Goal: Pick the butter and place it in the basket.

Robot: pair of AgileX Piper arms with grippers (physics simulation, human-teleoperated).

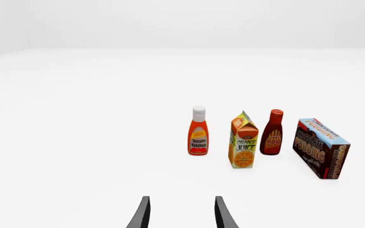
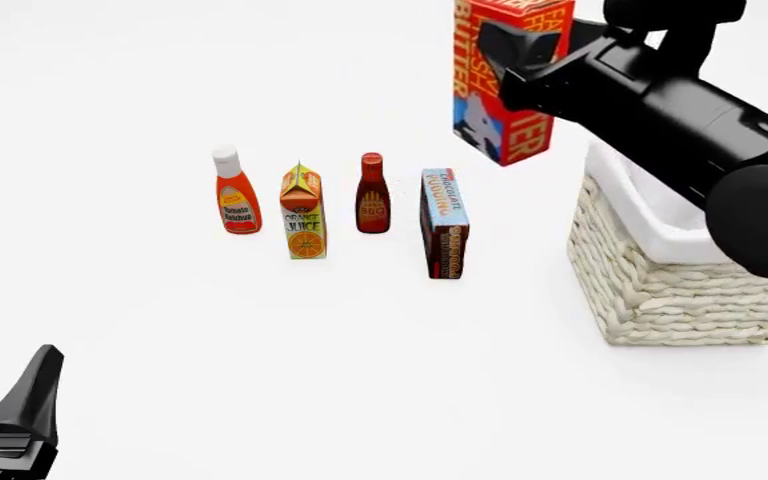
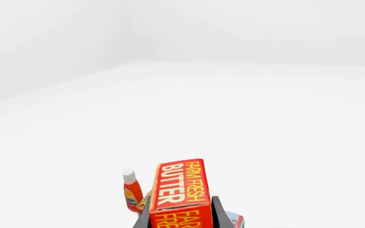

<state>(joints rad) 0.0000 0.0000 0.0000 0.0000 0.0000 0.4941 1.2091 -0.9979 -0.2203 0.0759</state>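
Observation:
The butter (image 2: 507, 80), a red-orange box with yellow lettering and a blue patch, hangs high above the table, left of the basket (image 2: 678, 270). My right gripper (image 2: 524, 65) is shut on the butter (image 3: 179, 194); its dark fingers (image 3: 217, 216) clamp both sides of the box in the right wrist view. The basket is a cream woven wicker cube with white lining, at the right, partly hidden by my right arm. My left gripper (image 1: 181, 213) rests low at the near left, open with nothing between its fingers.
A row stands mid-table: a ketchup bottle (image 2: 235, 204), an orange juice carton (image 2: 303, 212), a BBQ sauce bottle (image 2: 372, 195) and a chocolate pudding box (image 2: 444, 222). The pudding box is the nearest of them to the basket.

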